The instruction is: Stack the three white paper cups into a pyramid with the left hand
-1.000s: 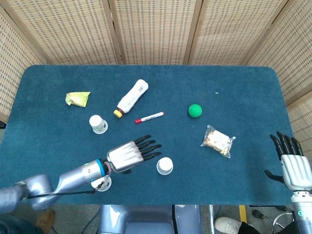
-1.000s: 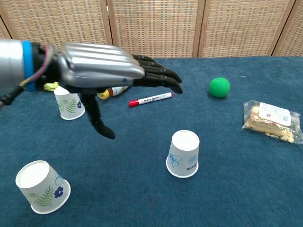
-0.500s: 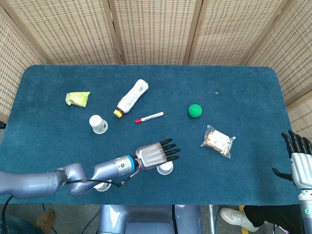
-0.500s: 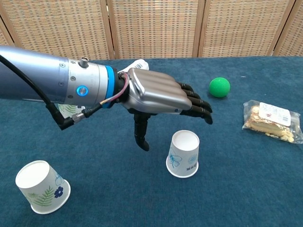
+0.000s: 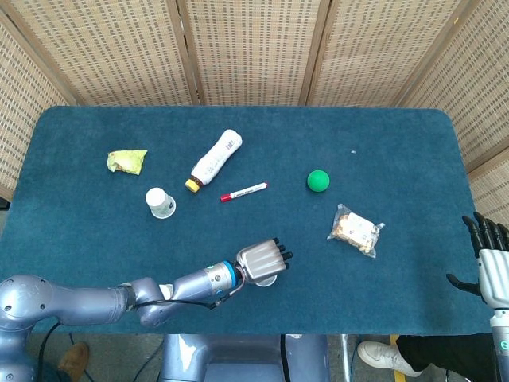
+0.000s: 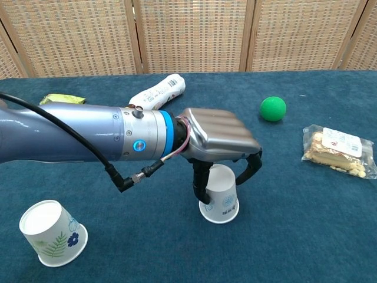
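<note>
Our left hand (image 6: 221,141) has dropped from hovering onto the centre cup (image 6: 219,197), fingers now curled around it, lower middle of frame. The grasp begins; two cups (image 6: 52,233) (image 5: 160,202) wait left. Right hand (image 5: 491,259) idles open.

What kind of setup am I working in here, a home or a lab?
Probably a staged test area, not a home: a table covered in blue felt, woven folding screens closing it off, and unrelated props scattered about, such as a green ball and a red marker.
</note>
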{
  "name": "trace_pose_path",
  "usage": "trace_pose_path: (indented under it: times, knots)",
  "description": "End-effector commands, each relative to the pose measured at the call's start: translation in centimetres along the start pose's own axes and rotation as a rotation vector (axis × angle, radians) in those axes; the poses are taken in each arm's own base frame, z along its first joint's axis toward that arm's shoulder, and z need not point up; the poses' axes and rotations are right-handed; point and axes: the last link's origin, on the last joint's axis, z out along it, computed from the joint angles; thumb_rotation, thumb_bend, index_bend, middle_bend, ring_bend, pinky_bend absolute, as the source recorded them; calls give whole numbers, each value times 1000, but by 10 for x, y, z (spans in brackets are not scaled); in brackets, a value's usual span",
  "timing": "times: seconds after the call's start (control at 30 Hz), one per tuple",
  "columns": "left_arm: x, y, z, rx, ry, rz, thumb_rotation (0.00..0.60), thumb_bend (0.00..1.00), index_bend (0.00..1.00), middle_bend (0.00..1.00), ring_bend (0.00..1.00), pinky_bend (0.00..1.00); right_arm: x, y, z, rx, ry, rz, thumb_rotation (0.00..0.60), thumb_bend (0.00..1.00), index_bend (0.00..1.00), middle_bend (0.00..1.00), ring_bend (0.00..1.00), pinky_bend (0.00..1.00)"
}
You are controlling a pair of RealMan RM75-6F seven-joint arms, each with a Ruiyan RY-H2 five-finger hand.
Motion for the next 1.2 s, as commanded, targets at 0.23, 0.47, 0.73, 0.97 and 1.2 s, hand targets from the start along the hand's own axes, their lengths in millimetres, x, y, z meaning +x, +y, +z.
trace_pose_path:
  times: [0.23, 0.47, 0.73, 0.97, 1.2]
  knots:
    - [7, -4, -1, 50, 29, -25, 600, 70, 606, 385, 418, 461, 1, 1, -1, 1, 3, 4, 600, 0, 0, 0, 0, 0]
    - [24, -30, -27, 130, 64, -59, 600, 71, 606, 385, 418, 461, -1, -2, -2, 12, -4, -2, 600, 0, 0, 0, 0, 0]
    - [25, -46, -85, 164, 6, -158, 600, 71, 606, 385, 418, 461, -2, -9, -5, 34, -5, -10, 600, 0, 0, 0, 0, 0]
    - [22, -32, -131, 124, -61, -194, 600, 74, 606, 385, 418, 461, -4, -15, -9, 55, -5, -21, 600, 0, 0, 0, 0, 0]
    - [14, -11, -154, 81, -108, -175, 600, 75, 604, 385, 418, 461, -5, -18, -11, 68, -7, -29, 600, 0, 0, 0, 0, 0]
